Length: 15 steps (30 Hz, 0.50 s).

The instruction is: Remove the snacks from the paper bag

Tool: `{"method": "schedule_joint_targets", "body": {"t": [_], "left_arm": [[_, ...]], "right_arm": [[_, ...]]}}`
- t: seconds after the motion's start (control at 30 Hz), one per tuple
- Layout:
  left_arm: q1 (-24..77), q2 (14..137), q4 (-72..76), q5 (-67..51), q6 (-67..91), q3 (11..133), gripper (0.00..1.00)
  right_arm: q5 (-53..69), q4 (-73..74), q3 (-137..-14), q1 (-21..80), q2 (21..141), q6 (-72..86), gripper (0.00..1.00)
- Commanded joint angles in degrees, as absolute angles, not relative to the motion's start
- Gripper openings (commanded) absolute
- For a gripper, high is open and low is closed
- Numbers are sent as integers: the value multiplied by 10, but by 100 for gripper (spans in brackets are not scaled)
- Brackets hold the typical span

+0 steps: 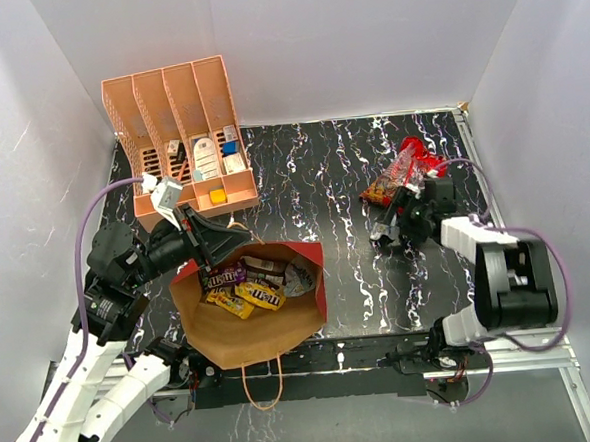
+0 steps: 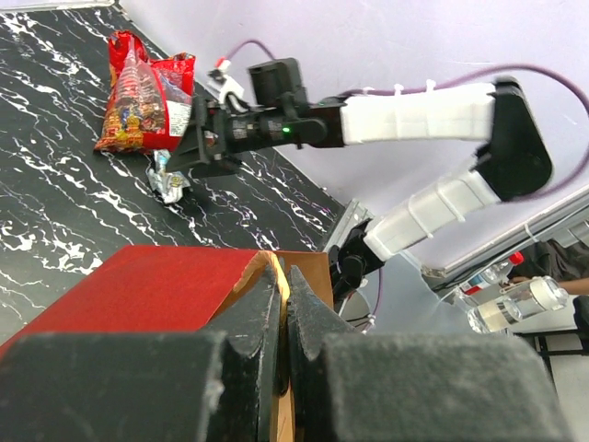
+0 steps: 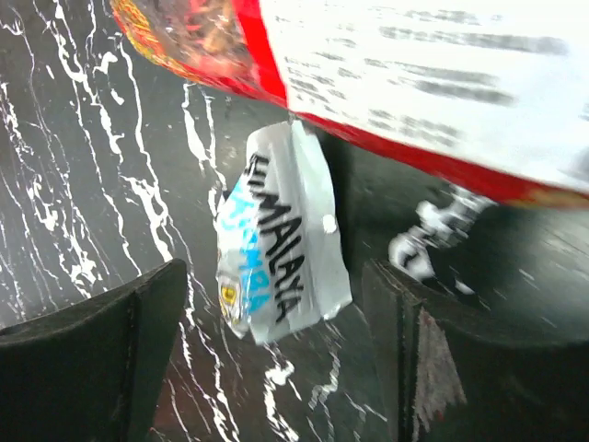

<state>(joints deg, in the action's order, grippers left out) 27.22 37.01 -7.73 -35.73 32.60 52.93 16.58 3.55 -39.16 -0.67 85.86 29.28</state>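
Note:
The dark red paper bag (image 1: 314, 280) lies open at the near middle, its kraft inside showing. In it are several small packets (image 1: 247, 289), yellow, orange and purple. My left gripper (image 1: 213, 243) is shut on the bag's rim at its tan handle (image 2: 273, 270), which sits pinched between the fingers (image 2: 308, 304). The red-and-clear sweets bag (image 1: 404, 172) lies on the table at the right. My right gripper (image 1: 386, 231) is open, low over the table just in front of it. A silver-blue packet (image 3: 276, 239) lies between its fingers (image 3: 405, 313), touching the sweets bag's edge (image 3: 414, 83).
A peach slotted rack (image 1: 177, 98) with small white and blue boxes stands at the back left, close behind my left gripper. White walls enclose the black marbled table (image 1: 323, 179). The bag's second handle (image 1: 263, 383) hangs over the near edge.

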Motion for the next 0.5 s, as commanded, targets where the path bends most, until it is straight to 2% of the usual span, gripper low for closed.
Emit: {"method": "schedule_joint_targets", "body": {"t": [0.0, 0.17, 0.33, 0.47], "left_arm": [[273, 358, -75, -335, 316, 549, 0], [273, 363, -83, -295, 312, 552, 0], [273, 360, -90, -264, 311, 555, 0], [273, 355, -92, -263, 305, 549, 0]], "right_arm": [[145, 67, -368, -25, 743, 270, 82], [221, 101, -348, -12, 676, 266, 84], [264, 169, -350, 30, 669, 253, 85], [281, 168, -329, 143, 681, 313, 81]]}}
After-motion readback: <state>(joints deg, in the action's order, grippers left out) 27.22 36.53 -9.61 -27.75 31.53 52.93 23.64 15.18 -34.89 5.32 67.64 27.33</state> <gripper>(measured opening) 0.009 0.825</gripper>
